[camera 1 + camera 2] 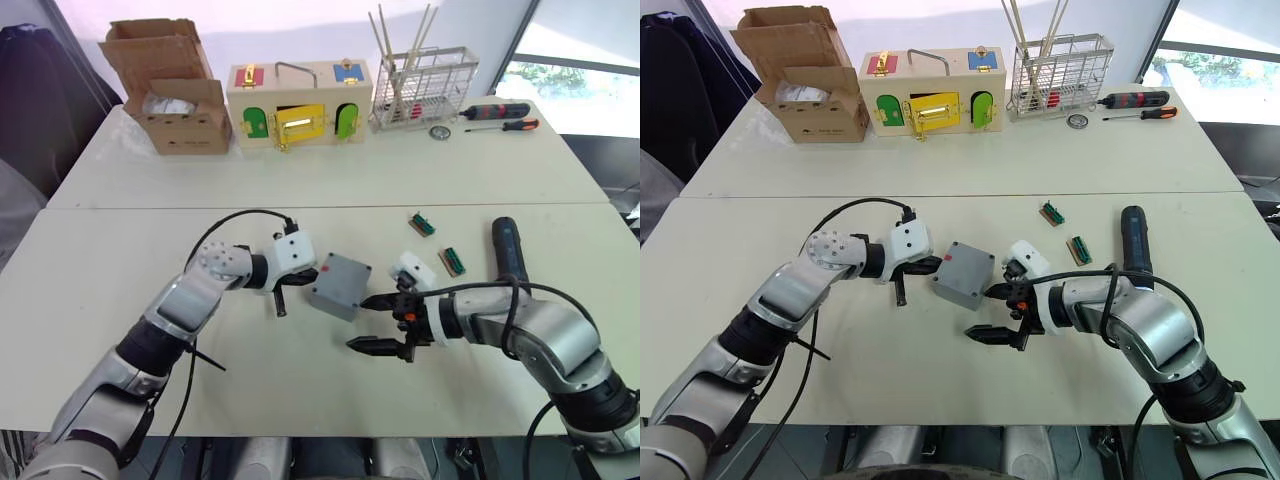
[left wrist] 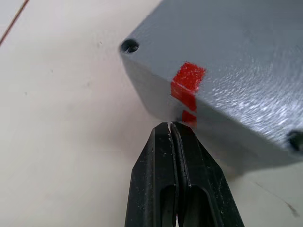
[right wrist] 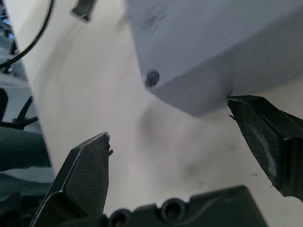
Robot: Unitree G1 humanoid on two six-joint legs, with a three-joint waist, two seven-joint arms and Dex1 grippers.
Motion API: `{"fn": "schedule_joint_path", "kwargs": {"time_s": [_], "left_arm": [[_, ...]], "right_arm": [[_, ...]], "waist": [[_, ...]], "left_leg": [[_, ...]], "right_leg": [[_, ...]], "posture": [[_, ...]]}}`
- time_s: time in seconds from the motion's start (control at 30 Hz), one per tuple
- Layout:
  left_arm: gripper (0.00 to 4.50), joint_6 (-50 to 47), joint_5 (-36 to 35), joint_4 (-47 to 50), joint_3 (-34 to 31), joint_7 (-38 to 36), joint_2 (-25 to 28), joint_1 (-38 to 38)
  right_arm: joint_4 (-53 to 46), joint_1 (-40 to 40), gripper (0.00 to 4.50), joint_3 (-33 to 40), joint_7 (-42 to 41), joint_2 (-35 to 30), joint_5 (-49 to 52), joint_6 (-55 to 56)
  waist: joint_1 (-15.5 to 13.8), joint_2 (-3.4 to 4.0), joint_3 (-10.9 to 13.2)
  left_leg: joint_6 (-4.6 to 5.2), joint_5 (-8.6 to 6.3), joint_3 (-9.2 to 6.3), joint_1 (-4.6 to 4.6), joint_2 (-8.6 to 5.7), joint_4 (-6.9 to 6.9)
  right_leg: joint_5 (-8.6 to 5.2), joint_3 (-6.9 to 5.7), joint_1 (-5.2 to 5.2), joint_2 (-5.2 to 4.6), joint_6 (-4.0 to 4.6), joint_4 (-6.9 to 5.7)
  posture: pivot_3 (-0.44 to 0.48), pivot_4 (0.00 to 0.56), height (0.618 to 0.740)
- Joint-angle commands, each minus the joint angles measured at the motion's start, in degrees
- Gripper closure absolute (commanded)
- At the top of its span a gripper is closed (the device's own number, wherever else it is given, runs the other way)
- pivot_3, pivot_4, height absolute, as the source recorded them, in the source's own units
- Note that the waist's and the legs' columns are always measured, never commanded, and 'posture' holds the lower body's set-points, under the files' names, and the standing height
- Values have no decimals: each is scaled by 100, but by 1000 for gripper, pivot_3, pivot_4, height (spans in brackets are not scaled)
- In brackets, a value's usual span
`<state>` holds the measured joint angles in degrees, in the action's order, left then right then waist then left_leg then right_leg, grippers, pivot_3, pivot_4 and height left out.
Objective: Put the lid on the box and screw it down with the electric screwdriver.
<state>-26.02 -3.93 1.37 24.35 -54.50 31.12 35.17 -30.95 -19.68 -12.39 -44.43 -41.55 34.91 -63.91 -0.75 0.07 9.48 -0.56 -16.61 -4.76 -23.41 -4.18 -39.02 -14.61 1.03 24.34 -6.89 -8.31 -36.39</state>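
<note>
The grey box [image 1: 333,303] rests on the near table with the grey lid [image 1: 344,274] sitting on top; a red mark [image 2: 187,81] crosses their seam. My left gripper [image 1: 304,281] is shut, and its fingertips [image 2: 171,130] touch the box's left side just under the red mark. Open at the box's right, my right gripper [image 1: 371,323] has its upper finger [image 3: 265,142] at the box's near corner and its lower finger [image 3: 87,170] out over bare table. The black electric screwdriver [image 1: 507,246] lies on the table to the right, beyond my right arm.
Two small green connector pieces [image 1: 421,224] [image 1: 453,261] lie between the box and the electric screwdriver. On the far table stand a brown cardboard box [image 1: 175,95], a wooden box with coloured doors [image 1: 298,105] and a wire rack [image 1: 422,90], with two manual screwdrivers [image 1: 497,112] beside them.
</note>
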Motion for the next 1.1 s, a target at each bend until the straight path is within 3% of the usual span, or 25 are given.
{"fn": "schedule_joint_path", "kwargs": {"time_s": [0.03,0.17,0.3,0.57,0.77,1.1], "left_arm": [[4500,534,178,-350,133,-157,-141,172],[4500,676,380,-557,27,-93,-107,162],[4500,417,437,-95,-203,-129,352,-117],[4500,-759,-235,1691,-660,-381,945,-1227],[4500,-1453,-592,2235,-659,-83,595,-1436],[4500,-889,-226,1254,-539,556,-44,-869]], "right_arm": [[-515,39,6,211,130,80,308,-193],[-678,63,6,369,127,-307,280,-230],[-399,-77,6,274,-116,-1006,-242,346],[1073,-639,6,-432,-779,-932,-1312,2014],[1766,-972,6,-817,-1412,-508,-1825,3177],[1123,-625,6,-753,-1632,-371,-1763,2996]], "waist": [[4,0,0],[2,0,0],[25,-1,0],[135,-2,0],[105,-5,1],[89,-6,1]], "left_leg": [[0,0,0,0,0,0],[1,0,0,0,-1,-1],[8,-5,2,0,-1,-1],[10,-6,4,0,2,6],[9,-5,3,0,2,1],[3,-2,2,0,1,1]], "right_leg": [[0,0,0,0,0,0],[0,0,0,0,0,0],[0,1,0,0,0,0],[-1,2,5,0,-1,-3],[-1,2,3,-1,-1,-3],[0,2,4,0,-1,-4]], "posture": [[0,150,730],[0,150,730],[0,150,730],[0,150,730],[0,150,730],[0,150,730]]}}
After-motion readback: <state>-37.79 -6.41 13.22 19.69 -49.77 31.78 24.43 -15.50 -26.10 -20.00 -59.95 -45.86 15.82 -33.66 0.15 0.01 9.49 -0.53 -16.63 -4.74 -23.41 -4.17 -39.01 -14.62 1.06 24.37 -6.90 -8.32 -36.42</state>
